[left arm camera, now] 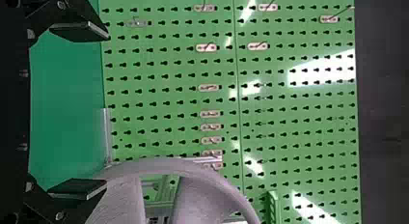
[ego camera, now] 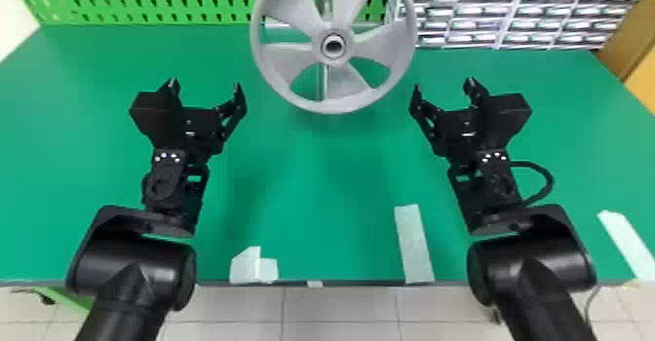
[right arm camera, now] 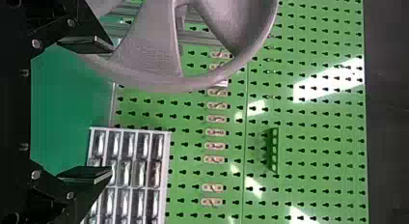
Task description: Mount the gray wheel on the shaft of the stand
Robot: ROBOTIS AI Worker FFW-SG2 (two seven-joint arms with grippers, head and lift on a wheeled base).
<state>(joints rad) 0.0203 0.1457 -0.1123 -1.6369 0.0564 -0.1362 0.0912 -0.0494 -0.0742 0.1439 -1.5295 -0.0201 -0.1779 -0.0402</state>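
The gray wheel [ego camera: 273,55] stands upright at the table's back centre, its hub in front of the metal stand [ego camera: 323,84]; a dark round opening shows at the hub's middle. To the wheel's left my left gripper [ego camera: 204,85] is open and apart from it. My right gripper [ego camera: 442,86] is likewise open, to the wheel's right and not touching it. In the left wrist view the wheel [left arm camera: 193,171] lies beyond my left gripper [left arm camera: 79,110]. The wheel [right arm camera: 149,45] also appears beyond my right gripper [right arm camera: 87,110] in the right wrist view.
A green pegboard [ego camera: 204,1] rises behind the green table [ego camera: 312,184]. A rack of small drawers [ego camera: 507,13] is at the back right. Pale tape pieces [ego camera: 413,242] lie along the table's front edge, and a brown box-like surface [ego camera: 633,43] borders the far right.
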